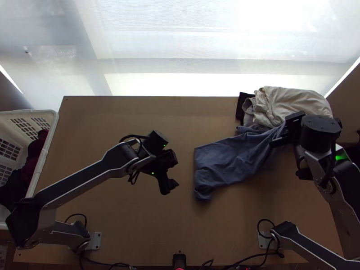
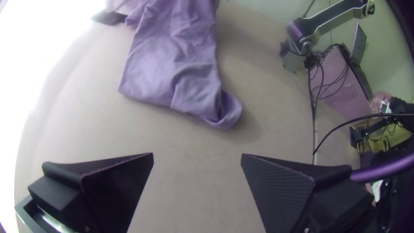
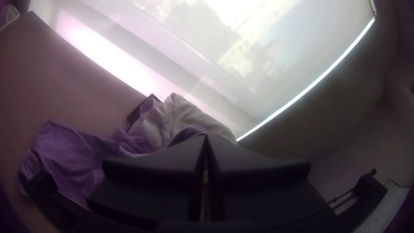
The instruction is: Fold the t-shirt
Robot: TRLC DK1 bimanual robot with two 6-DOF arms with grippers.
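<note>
The left gripper (image 1: 169, 185) is over the middle of the table, left of the blue-grey t-shirt (image 1: 225, 159). In the left wrist view the left gripper (image 2: 197, 156) stands open, with bare table between its fingers and the shirt (image 2: 172, 64) beyond them. The right gripper (image 1: 288, 130) is at the shirt's right end, by the pile. In the right wrist view the right gripper (image 3: 206, 138) is shut, with a raised part of the shirt (image 3: 64, 155) at its fingertips. The shirt lies wrinkled in a long strip, its left end turned over at the near corner; its right end is partly hidden.
A cream cloth (image 1: 292, 103) is heaped at the table's far right, with a dark item (image 1: 243, 105) beside it. A white basket (image 1: 45, 148) holding dark clothes stands at the left edge. Cables run along the near edge of the table (image 1: 135, 225).
</note>
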